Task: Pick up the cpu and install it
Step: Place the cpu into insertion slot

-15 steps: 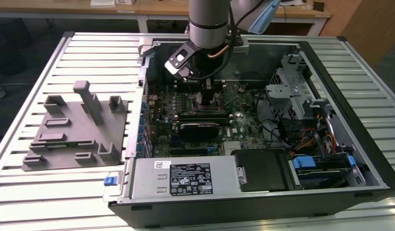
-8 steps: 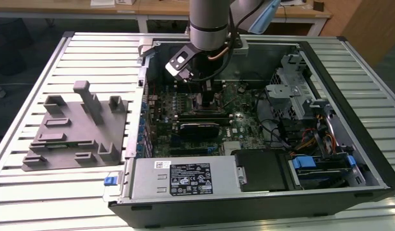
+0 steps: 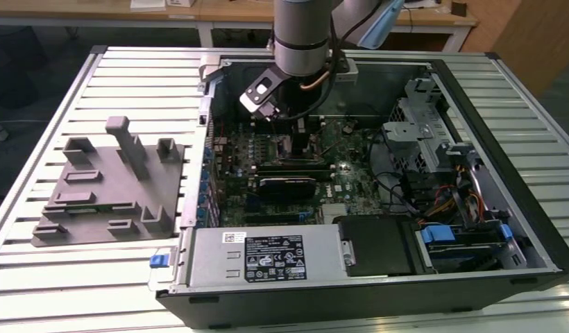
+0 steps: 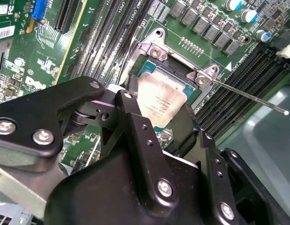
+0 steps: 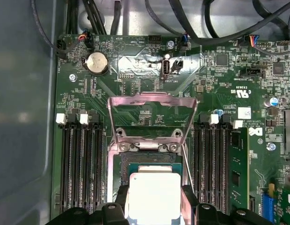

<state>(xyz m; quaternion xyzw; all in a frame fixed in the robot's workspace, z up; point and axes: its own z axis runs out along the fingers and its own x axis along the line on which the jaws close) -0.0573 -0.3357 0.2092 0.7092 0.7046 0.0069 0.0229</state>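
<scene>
Up close, the black claw (image 4: 159, 110) was clamped on the cpu (image 5: 154, 194) by two opposite edges, holding it at the open socket (image 5: 135, 161). From the exterior view's left, a grey fixture block (image 3: 104, 184) sat on the tabletop (image 3: 44, 291), then the open computer case (image 3: 516, 132) with the arm (image 3: 303, 35) down inside it.

The cpu (image 5: 154, 194) has a pale silver metal top, smooth with a soft satin sheen, and a thin darker rim. My gripper (image 4: 159, 115) is matt black, its fingers (image 4: 135, 136) smooth and set with bright metal screws (image 4: 164, 187). The load plate (image 5: 152, 117) is bare polished metal, the lever (image 4: 248, 96) a thin shiny wire. The board (image 5: 88, 93) is smooth green with a slight gloss. The fixture (image 3: 99, 201) looks like matt grey plastic. The table (image 3: 44, 277) is ribbed pale metal, the case (image 3: 359, 305) matt black.
</scene>
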